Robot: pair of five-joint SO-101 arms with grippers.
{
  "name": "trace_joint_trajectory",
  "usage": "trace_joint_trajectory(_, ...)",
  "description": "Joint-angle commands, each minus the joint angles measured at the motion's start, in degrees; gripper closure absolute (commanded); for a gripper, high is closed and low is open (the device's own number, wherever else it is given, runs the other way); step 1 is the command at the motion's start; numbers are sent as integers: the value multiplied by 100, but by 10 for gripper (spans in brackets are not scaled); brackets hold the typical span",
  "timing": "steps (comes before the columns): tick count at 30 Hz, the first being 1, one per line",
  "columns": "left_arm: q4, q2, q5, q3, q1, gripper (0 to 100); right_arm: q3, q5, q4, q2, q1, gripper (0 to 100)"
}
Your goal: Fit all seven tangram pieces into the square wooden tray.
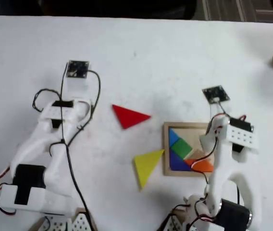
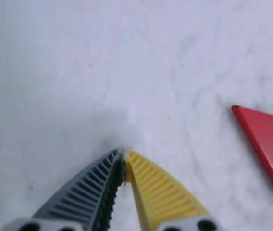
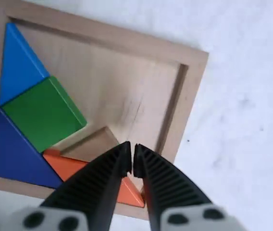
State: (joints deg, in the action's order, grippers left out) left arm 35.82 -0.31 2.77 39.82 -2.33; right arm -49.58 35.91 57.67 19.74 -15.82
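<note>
Right claw: fingers all but together with a hairline gap, nothing clamped. It hangs over the square wooden tray, tips above the orange parallelogram and a bare-wood piece next to it.

In the tray are a light blue triangle, a green square and a dark blue triangle, packed along one side, with the orange one along the adjoining side. The rest of the tray floor is bare wood.

The tray sits right of centre on the desk, toward the arm-side edge.

The yellow triangle lies flat on the desk outside the tray, on the side facing the left edge. One of its corners is at the tray's rim. The red triangle is flat near mid-desk, apart from both tray and yellow.

Left claw: tips together, holding nothing, above bare desk on the left half, with the red triangle near it.
</note>
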Motion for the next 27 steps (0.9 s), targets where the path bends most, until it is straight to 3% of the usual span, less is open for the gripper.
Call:
trace_joint_trajectory(1, -149, -40, -53, -26, 48, 977, -273, 88, -400, 242, -48, 981)
trace_joint_trajectory(11, -149, -40, -53, -18, 48, 977, -888, 79, -497, 259, 532, 981)
trace_joint_trajectory(23, -141, -101, -53, -35, 48, 977, -738, 70, -119, 303, 479, 981)
trace_joint_trajectory(27, -97, -418, -53, 18, 101, 978, -396, -615, 110, 303, 189, 981)
